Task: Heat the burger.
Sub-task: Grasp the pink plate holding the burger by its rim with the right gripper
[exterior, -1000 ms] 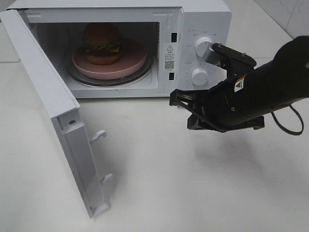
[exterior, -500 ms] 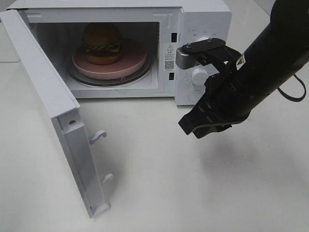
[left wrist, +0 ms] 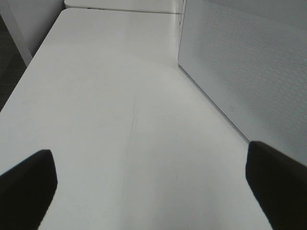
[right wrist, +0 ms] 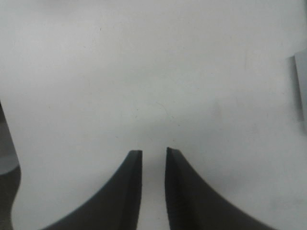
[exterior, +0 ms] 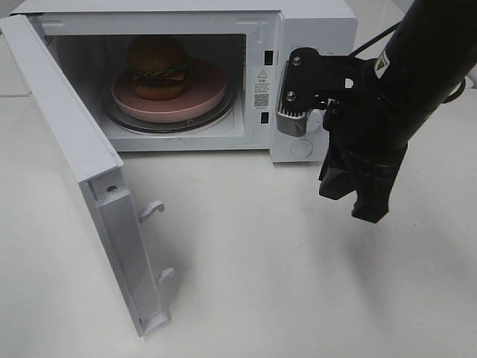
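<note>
The burger (exterior: pixel 157 66), with a golden-brown bun, sits on a round pink plate (exterior: pixel 205 93) on the glass turntable inside the white microwave (exterior: pixel 313 22). The microwave door (exterior: pixel 82 171) stands wide open to the left. My right gripper (exterior: pixel 367 211) points straight down at the table in front of the control panel, right of the cavity and away from the burger. In the right wrist view the gripper (right wrist: pixel 153 153) is empty, with only a narrow slit between its fingers. My left gripper (left wrist: pixel 153 179) is wide open and empty over bare table.
The right arm and its silver wrist block (exterior: pixel 294 119) cover the microwave's knobs. A white dotted panel of the microwave (left wrist: pixel 249 72) stands beside the left gripper. The white table (exterior: pixel 261 283) stretches in front; its left edge (left wrist: pixel 29 72) shows in the left wrist view.
My right arm has swung from pointing left, low before the microwave, to pointing straight down, with the gripper shifted right in front of the control panel. The burger, plate and door have not moved.
</note>
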Motion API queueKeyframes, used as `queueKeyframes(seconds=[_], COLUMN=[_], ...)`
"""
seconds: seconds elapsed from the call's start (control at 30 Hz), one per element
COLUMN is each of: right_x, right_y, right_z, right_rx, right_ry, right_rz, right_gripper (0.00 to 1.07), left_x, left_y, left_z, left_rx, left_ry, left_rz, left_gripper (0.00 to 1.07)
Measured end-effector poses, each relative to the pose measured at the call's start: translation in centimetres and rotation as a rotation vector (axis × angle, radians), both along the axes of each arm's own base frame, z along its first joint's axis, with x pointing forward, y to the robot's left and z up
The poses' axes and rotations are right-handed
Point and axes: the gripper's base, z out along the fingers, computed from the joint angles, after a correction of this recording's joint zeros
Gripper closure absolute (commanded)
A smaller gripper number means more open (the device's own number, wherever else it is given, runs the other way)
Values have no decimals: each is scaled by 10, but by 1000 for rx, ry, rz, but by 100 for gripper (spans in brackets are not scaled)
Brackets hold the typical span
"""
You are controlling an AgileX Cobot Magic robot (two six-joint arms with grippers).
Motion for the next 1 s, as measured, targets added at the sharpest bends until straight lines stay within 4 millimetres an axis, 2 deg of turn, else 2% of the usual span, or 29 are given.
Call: queueKeyframes(seconds=[0.03, 0.07, 0.1, 0.13, 0.17, 0.2, 0.23, 0.27, 0.3, 0.33, 0.37, 0.47, 0.7, 0.77, 1.0], right_x=[0, 1, 1, 2, 3, 3, 4, 6, 6, 7, 8, 11, 17, 19, 27], right_y=[0, -1, -1, -2, -3, -3, -3, -4, -4, -4, -5, -5, -2, 5, 21], right_z=[0, 1, 1, 1, 1, 1, 1, 1, 1, 2, 2, 3, 6, 7, 5], right_rx=[-13, -36, -36, -49, -69, -69, -76, -88, -88, -92, -104, -114, -134, -134, -129], right_ry=[-13, -34, -34, -44, -65, -65, -76, -98, -98, -110, -133, -166, -268, -335, -401], right_rz=[42, 107, 107, 136, 173, 173, 182, 194, 194, 198, 208, 223, 265, 312, 369], right_gripper=[76, 67, 67, 62, 53, 53, 47, 36, 36, 29, 18, 12, 13, 13, 14], left_x=[0, 0, 0, 0, 0, 0, 0, 0, 0, 0, 0, 0, 0, 0, 0], left_y=[0, 0, 0, 0, 0, 0, 0, 0, 0, 0, 0, 0, 0, 0, 0], left_z=[0, 0, 0, 0, 0, 0, 0, 0, 0, 0, 0, 0, 0, 0, 0], left_rx=[0, 0, 0, 0, 0, 0, 0, 0, 0, 0, 0, 0, 0, 0, 0], left_ry=[0, 0, 0, 0, 0, 0, 0, 0, 0, 0, 0, 0, 0, 0, 0], left_rz=[0, 0, 0, 0, 0, 0, 0, 0, 0, 0, 0, 0, 0, 0, 0], left_gripper=[6, 6, 6, 6, 6, 6, 6, 6, 6, 6, 6, 6, 6, 6, 6])
